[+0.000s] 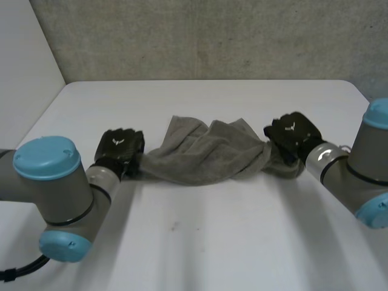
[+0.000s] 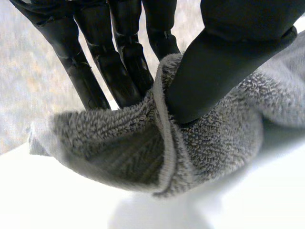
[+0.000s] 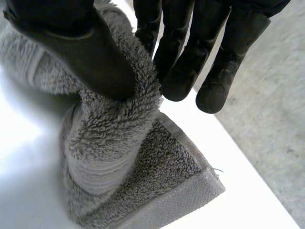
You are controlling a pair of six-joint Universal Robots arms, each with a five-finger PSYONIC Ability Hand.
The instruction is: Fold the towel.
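A grey terry towel [image 1: 206,154] lies bunched and stretched across the middle of the white table [image 1: 200,242], between my two black hands. My left hand [image 1: 119,148] holds the towel's left end. In the left wrist view its thumb [image 2: 214,71] presses the hemmed edge of the towel [image 2: 143,148] against its fingers [image 2: 114,71]. My right hand [image 1: 294,136] holds the towel's right end. In the right wrist view its thumb [image 3: 81,52] pinches a fold of the towel [image 3: 119,157] against the fingers [image 3: 190,57], and a corner hangs down below them.
A rough grey wall [image 1: 212,36] runs behind the table's far edge. Bare tabletop lies in front of the towel, between my two arms.
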